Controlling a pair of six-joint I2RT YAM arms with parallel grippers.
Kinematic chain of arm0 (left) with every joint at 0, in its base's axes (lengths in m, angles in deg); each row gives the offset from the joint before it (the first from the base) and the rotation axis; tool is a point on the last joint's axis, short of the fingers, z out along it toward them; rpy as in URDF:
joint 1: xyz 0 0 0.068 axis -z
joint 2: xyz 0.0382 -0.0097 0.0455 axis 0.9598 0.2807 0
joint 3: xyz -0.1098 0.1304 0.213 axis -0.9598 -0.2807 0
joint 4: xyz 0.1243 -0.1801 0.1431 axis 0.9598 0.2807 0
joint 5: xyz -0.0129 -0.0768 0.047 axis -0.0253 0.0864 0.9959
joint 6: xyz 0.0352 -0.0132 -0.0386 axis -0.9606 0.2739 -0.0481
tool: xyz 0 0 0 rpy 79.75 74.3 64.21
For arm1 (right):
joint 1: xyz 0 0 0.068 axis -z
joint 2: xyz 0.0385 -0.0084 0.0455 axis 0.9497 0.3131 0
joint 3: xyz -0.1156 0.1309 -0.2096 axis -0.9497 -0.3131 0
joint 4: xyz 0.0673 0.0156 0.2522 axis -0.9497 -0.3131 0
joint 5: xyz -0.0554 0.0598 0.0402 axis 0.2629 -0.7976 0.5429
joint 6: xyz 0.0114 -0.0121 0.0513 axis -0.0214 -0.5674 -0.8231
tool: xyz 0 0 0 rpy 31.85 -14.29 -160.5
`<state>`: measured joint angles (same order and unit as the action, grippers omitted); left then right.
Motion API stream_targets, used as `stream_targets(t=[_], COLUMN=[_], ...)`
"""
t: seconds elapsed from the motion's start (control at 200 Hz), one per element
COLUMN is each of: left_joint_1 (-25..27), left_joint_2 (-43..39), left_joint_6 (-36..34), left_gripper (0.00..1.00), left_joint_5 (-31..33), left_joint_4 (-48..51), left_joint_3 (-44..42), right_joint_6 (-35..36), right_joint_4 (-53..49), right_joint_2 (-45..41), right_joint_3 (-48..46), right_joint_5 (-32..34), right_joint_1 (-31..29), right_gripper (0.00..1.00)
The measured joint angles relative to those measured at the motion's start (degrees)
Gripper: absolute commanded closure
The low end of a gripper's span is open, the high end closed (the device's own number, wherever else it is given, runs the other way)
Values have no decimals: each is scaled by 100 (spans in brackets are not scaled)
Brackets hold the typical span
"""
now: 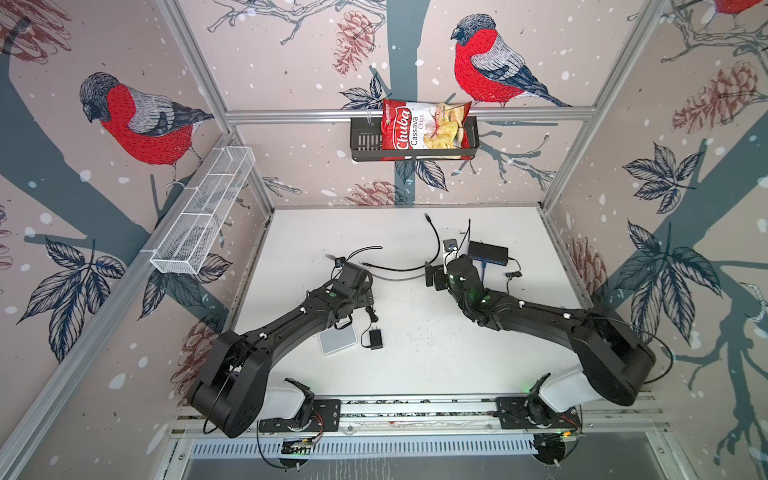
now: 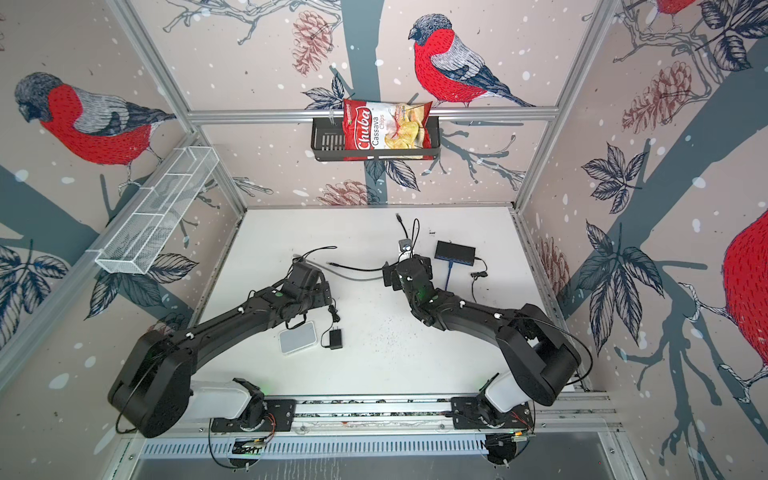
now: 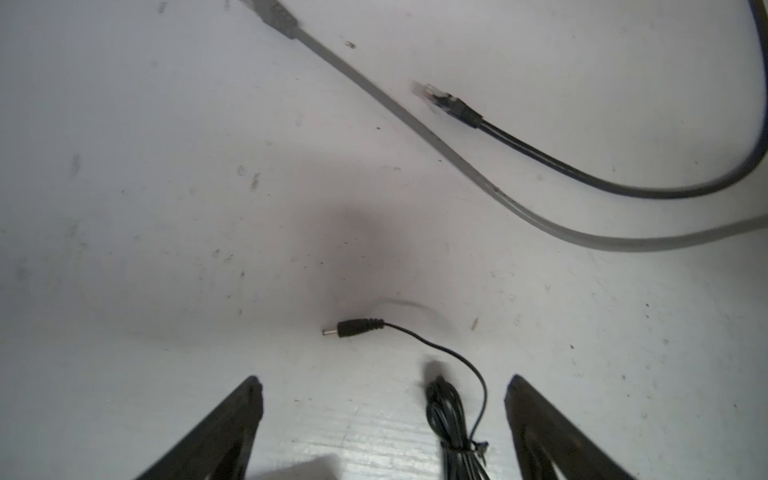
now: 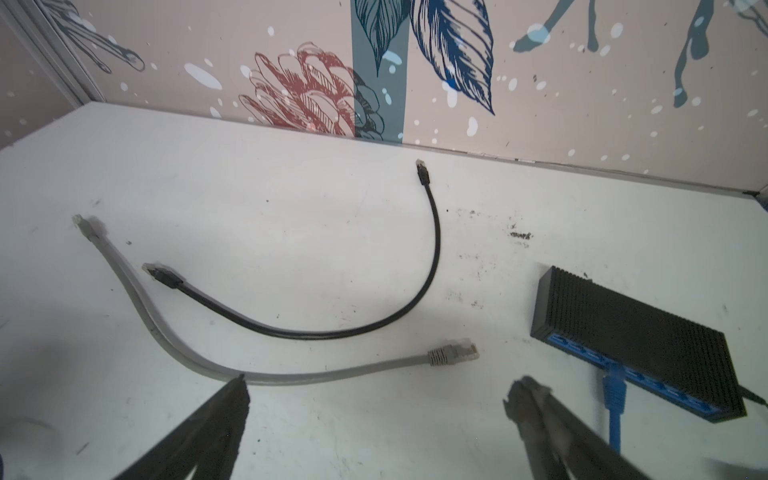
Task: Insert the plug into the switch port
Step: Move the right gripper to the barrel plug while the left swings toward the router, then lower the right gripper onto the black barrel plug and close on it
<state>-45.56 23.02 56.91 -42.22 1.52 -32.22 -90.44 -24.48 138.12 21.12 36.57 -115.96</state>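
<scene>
The grey cable's plug (image 4: 453,353), probably the one to insert, lies flat on the surface (image 4: 291,208), right of the middle and toward the rear edge. It sits just ahead of the right pincer (image 4: 382,384), which is spread wide and empty. The plug's long axis runs along the line between the fingertips, tip toward the black switch (image 4: 631,332) near the right edge, so the wrist likely needs turning. The left pincer (image 3: 383,381), also released, hovers by a barrel plug (image 3: 357,327), farther off.
</scene>
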Motion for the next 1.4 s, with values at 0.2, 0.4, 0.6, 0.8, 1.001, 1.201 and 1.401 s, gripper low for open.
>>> stream_targets(t=[0.2, 0.4, 0.6, 0.8, 1.001, 1.201, 1.401], left_joint_1=[-332, -511, -640, -702, -717, -723, -732], left_joint_2=[-297, -697, -949, -1034, -1071, -1067, -1038], left_joint_6=[33, 57, 57, 57, 44, 39, 33], left_gripper=[4, 4, 4, 4, 4, 4, 4], left_joint_5=[-11, -98, -177, -240, -350, -466, -492], left_joint_4=[-17, -116, -203, -299, -356, -455, -492], left_joint_3=[-284, -562, -702, -752, -752, -754, -754], right_joint_6=[610, 966, 918, 824, 728, 660, 610], right_joint_4=[103, -210, -315, -358, -420, -446, -450], right_joint_2=[356, 1161, 1882, 2496, 2933, 3298, 3453], right_joint_3=[350, 1012, 1473, 1816, 2131, 2413, 2509], right_joint_5=[-1123, -2037, -2835, -3373, -3567, -3668, -3775], right_joint_1=[-319, -767, -979, -1141, -1132, -1130, -1126], right_gripper=[0, 13, 23, 34, 39, 52, 79])
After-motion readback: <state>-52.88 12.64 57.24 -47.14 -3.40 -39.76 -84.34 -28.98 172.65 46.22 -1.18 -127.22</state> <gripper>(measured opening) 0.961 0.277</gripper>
